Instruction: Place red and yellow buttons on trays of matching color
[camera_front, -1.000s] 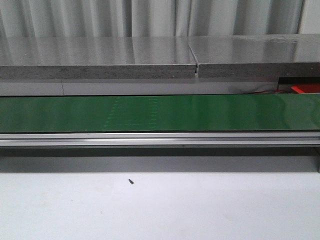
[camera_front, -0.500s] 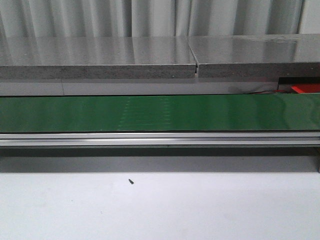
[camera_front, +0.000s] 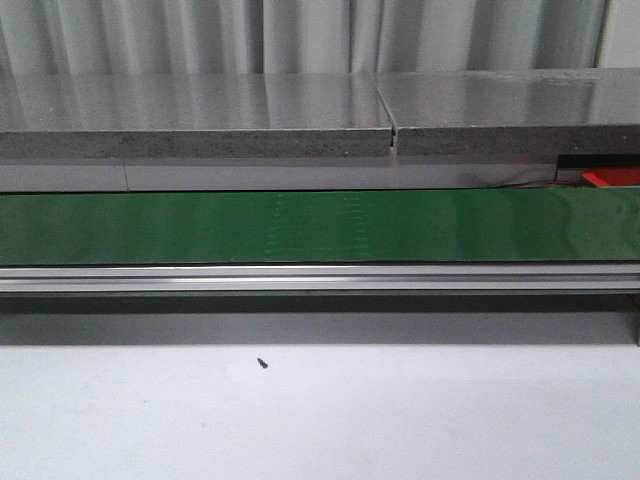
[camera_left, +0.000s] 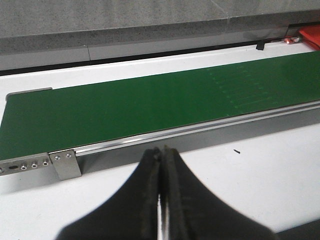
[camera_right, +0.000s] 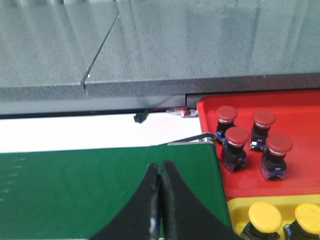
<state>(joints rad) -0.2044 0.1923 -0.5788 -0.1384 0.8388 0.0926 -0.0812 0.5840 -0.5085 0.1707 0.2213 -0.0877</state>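
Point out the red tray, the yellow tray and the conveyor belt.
red tray (camera_right: 300, 107): right wrist view, bare floor behind the red buttons.
yellow tray (camera_right: 237, 207): right wrist view, rim at its near corner.
conveyor belt (camera_front: 150, 225): front view, bare green surface.

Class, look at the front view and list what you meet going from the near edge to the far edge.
White table with a small dark speck → aluminium rail → green conveyor belt → grey slab → pleated curtain.

No readable text, no labels, no brands, no numbers, no signs anywhere
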